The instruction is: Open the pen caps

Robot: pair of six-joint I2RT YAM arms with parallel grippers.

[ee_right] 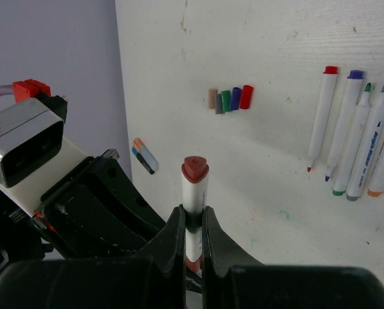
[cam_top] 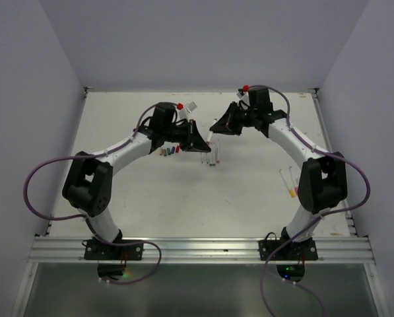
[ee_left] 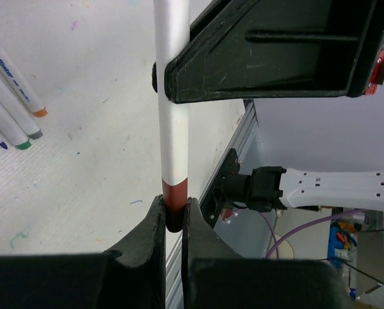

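The white tabletop (cam_top: 183, 205) carries everything, and both arms meet above its far half; the left claw (ee_left: 174, 209) and the right claw (ee_right: 193, 215) face each other over one pen (ee_left: 171, 129), which spans the short gap between them.

The left claw is pinched tight on the red-brown cap (ee_left: 174, 193) at the pen's end, its two fingers flat against the cap's sides; the right claw is clamped just as tight on the white barrel further along, with the pen's plugged tail end poking out past its fingers. The cap sits seated on the barrel, with no gap showing at the joint, so this one is gripped for the pull but not yet off.

On the near side of the right claw lie the bare pens (ee_right: 349, 135), side by side with their coloured tips exposed; to the left of that claw sits the row of loose caps (ee_right: 229, 100), brown, grey, green, blue and red, touching one another.

By my judgement the task is well along: five caps off, one in hand; two more pens (cam_top: 290, 181) lie well to the right of both claws, too small to tell whether they are capped.
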